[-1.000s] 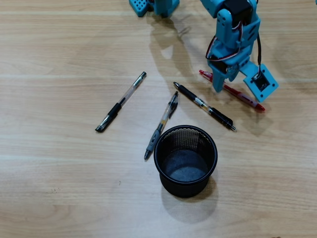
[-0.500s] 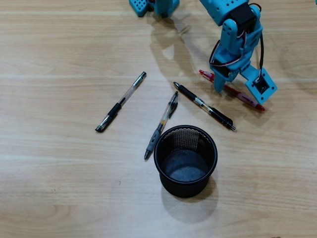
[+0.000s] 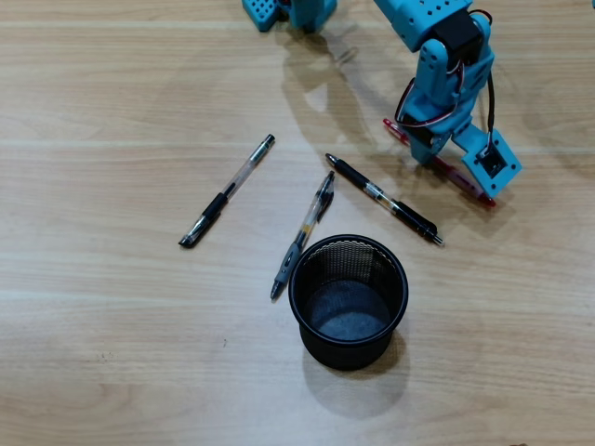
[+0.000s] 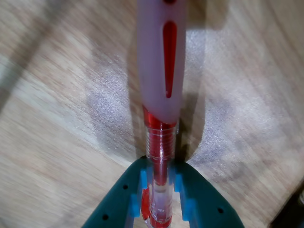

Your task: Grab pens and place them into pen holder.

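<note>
My blue gripper (image 3: 435, 153) is at the upper right in the overhead view, shut on a red pen (image 3: 462, 178) that sticks out on both sides of it. In the wrist view the teal jaws (image 4: 159, 176) clamp the red pen's clear barrel (image 4: 159, 71), which runs up the frame close over the table. I cannot tell whether it touches the wood. Three black pens lie on the table: one on the left (image 3: 228, 190), one in the middle (image 3: 304, 234), one on the right (image 3: 383, 199). The black mesh pen holder (image 3: 307, 316) stands upright and empty at the lower middle.
The arm's blue base (image 3: 288, 11) sits at the top edge. The middle pen's tip lies right beside the holder's left rim. The wooden table (image 3: 112, 353) is bare at the left and bottom.
</note>
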`<action>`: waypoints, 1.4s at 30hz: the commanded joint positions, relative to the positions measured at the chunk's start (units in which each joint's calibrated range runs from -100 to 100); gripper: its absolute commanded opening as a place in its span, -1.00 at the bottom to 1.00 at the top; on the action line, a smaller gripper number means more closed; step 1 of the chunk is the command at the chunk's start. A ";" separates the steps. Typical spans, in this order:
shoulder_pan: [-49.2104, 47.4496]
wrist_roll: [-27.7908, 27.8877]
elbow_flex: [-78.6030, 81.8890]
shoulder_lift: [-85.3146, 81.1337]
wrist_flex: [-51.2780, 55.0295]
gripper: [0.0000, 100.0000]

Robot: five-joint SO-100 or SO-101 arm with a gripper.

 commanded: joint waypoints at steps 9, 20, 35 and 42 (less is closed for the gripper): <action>2.29 -0.01 -3.28 -4.65 0.64 -0.96; 10.19 0.10 -1.39 -29.93 16.57 -0.96; 20.36 2.23 33.31 -63.78 -1.17 -0.96; 22.08 6.75 31.42 -64.62 -8.23 -0.96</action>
